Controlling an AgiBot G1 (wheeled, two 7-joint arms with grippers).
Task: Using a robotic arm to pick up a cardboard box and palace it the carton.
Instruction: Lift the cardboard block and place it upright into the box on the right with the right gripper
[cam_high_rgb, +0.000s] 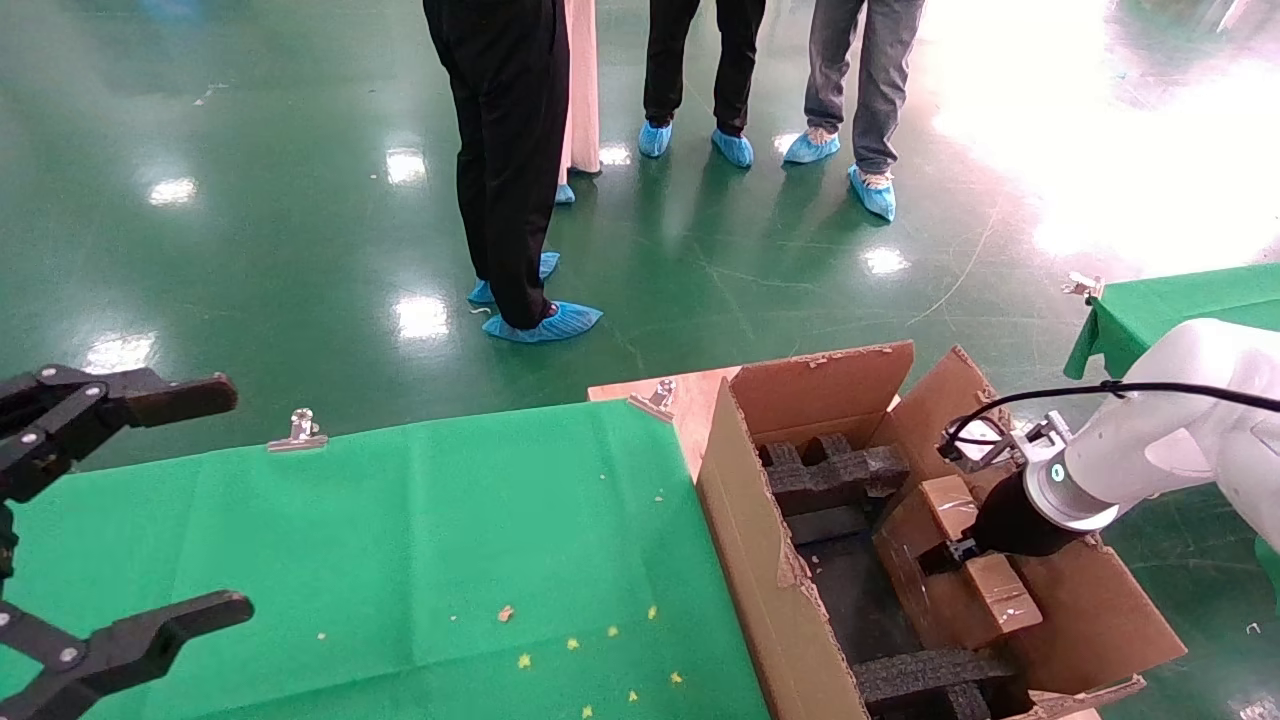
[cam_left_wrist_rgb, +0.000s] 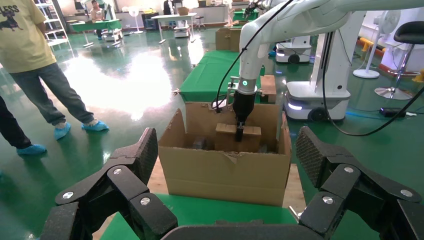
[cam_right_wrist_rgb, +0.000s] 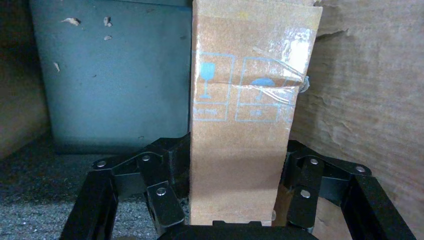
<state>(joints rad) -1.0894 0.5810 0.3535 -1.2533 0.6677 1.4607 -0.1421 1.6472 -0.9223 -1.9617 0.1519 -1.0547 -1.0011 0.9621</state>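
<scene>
Revealing blue marks unseen from the head, the right gripper pinched the box inside the carton.

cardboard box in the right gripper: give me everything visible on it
The cardboard box is small, flat, plain brown, with clear tape across it and pale blue handling symbols printed on one face. The right gripper is shut on it, fingers pressing opposite sides. It sits tilted inside the carton, down among the black foam inserts and close to the carton's far wall. Whether it rests on anything is hidden.
</scene>
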